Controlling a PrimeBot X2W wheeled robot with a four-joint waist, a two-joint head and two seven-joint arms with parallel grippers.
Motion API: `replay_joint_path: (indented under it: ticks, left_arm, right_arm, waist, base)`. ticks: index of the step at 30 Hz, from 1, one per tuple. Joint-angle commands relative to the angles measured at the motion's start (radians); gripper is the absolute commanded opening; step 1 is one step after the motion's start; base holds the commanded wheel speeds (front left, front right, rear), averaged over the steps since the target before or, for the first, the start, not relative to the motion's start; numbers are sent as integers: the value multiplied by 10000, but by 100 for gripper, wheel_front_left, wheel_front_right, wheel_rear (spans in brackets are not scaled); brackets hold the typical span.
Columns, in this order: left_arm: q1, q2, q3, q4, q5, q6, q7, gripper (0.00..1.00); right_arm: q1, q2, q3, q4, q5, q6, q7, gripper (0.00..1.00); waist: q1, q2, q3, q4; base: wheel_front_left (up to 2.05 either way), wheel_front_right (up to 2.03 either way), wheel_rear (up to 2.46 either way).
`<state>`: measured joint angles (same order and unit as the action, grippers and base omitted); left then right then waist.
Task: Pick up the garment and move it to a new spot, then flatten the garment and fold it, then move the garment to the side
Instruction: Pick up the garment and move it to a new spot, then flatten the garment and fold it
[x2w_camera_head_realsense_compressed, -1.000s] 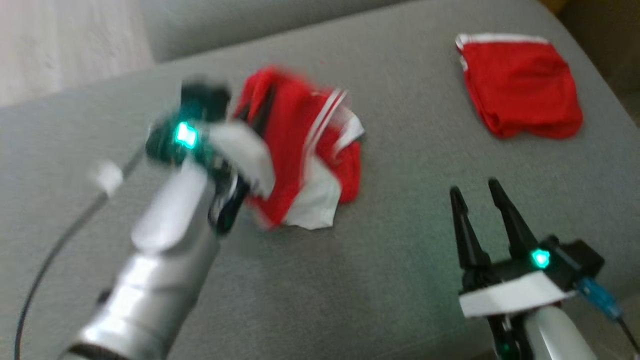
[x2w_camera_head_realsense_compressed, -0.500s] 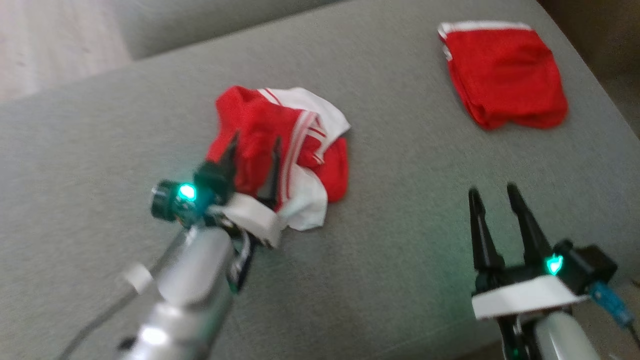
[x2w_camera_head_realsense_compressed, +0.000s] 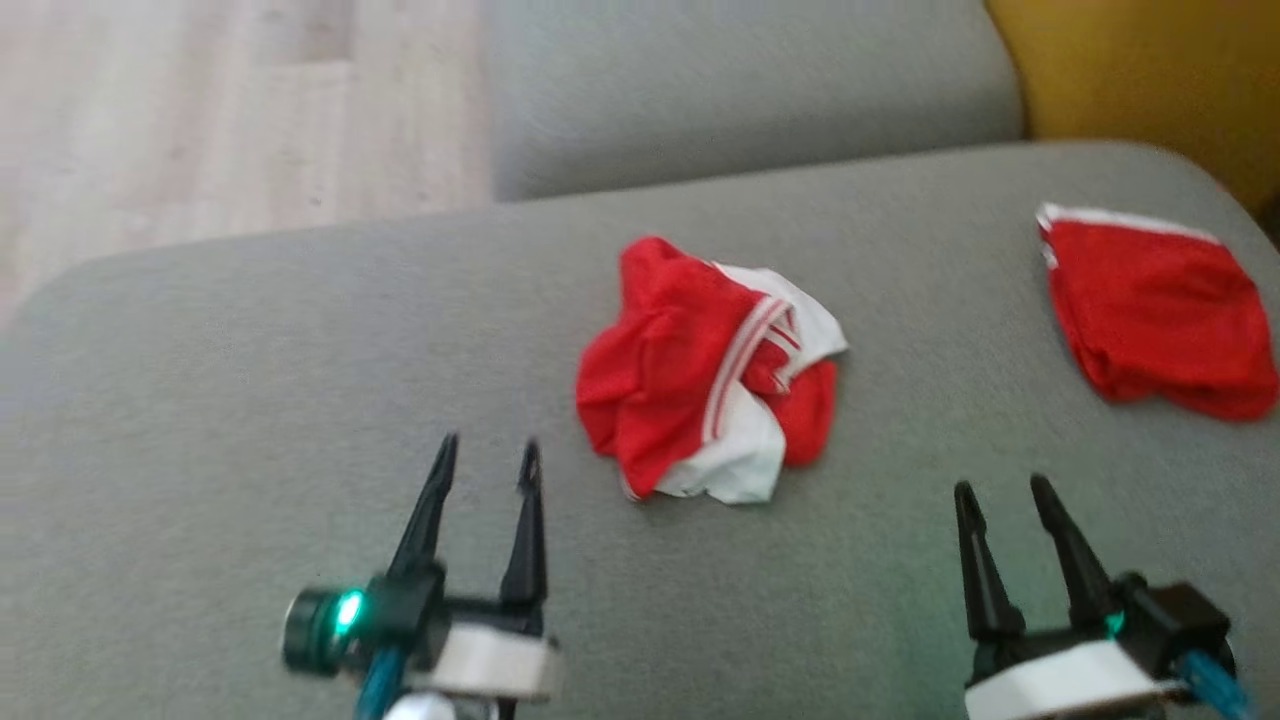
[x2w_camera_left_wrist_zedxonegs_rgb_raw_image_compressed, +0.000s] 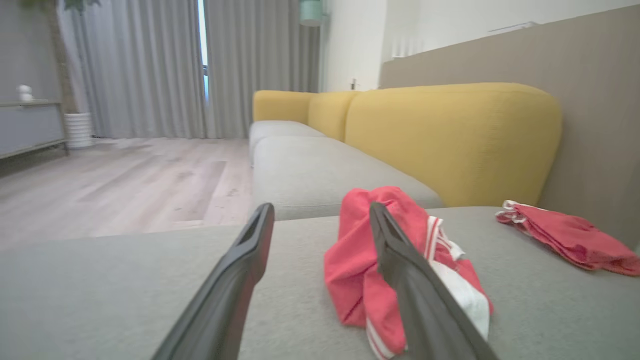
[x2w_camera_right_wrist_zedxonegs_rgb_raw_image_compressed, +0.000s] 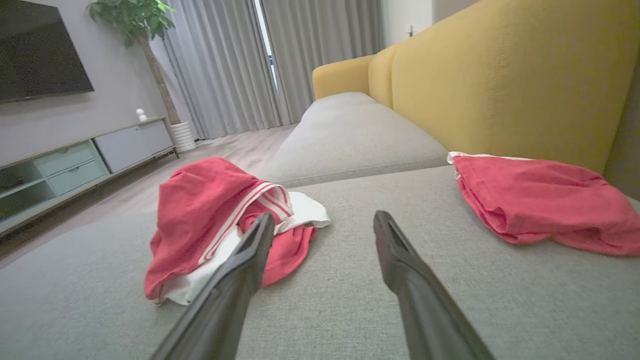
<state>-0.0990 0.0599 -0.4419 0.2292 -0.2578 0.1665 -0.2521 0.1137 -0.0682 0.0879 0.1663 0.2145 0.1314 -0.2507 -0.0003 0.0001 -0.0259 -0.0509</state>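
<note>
Head view: the crumpled red-and-white garment (x2w_camera_head_realsense_compressed: 700, 370) lies on the grey sofa seat (x2w_camera_head_realsense_compressed: 250, 400), apart from both tools. The left tool (x2w_camera_head_realsense_compressed: 488, 447) stands open and empty, near the garment's lower left. 1 second ago it was up against the garment; it has since drawn back. The right tool (x2w_camera_head_realsense_compressed: 1002, 485) is open and empty, as before. A red cloth (x2w_camera_head_realsense_compressed: 1160, 310) lies at far right.

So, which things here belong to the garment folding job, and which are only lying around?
For the job: crumpled red-and-white garment, left gripper (open), right gripper (open), grey sofa seat it lies on.
Only lying around: folded red garment at the right, yellow backrest, potted plant, TV cabinet.
</note>
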Motion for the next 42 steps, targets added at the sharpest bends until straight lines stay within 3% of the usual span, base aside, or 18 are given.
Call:
replay_joint_path:
  ticks: [1, 8, 12, 28, 42]
  left_arm:
    - [104, 96, 523, -779, 317, 170, -96, 100]
    - [2126, 107, 1117, -2357, 1167, 486, -96, 100]
    - [2934, 42, 1340, -2445, 1236, 300, -96, 100]
    - [3287, -61, 1740, -2307, 1578, -31, -97, 100]
    - [3314, -93, 1733, -2149, 1518, -46, -97, 100]
  right_arm:
    - [8, 36, 122, -373, -169, -7, -110, 100]
    - [693, 135, -221, -592, -469, -7, -110, 100]
    - [1035, 168, -221, -609, -544, -7, -110, 100]
    - [1257, 178, -100, -634, -511, -7, -111, 100]
    - [1303, 179, -149, -674, -534, -7, -111, 100]
  waist:
    - [3, -1, -540, 575]
    - [3, -1, -942, 1006]
    - [3, -1, -1132, 1149]
    - [3, -1, -1404, 1122]
    - [3, -1, -1285, 1123]
  base:
    - [0, 0, 0]
    - [0, 0, 0]
    - [0, 0, 0]
    - [0, 0, 0]
    - [0, 0, 0]
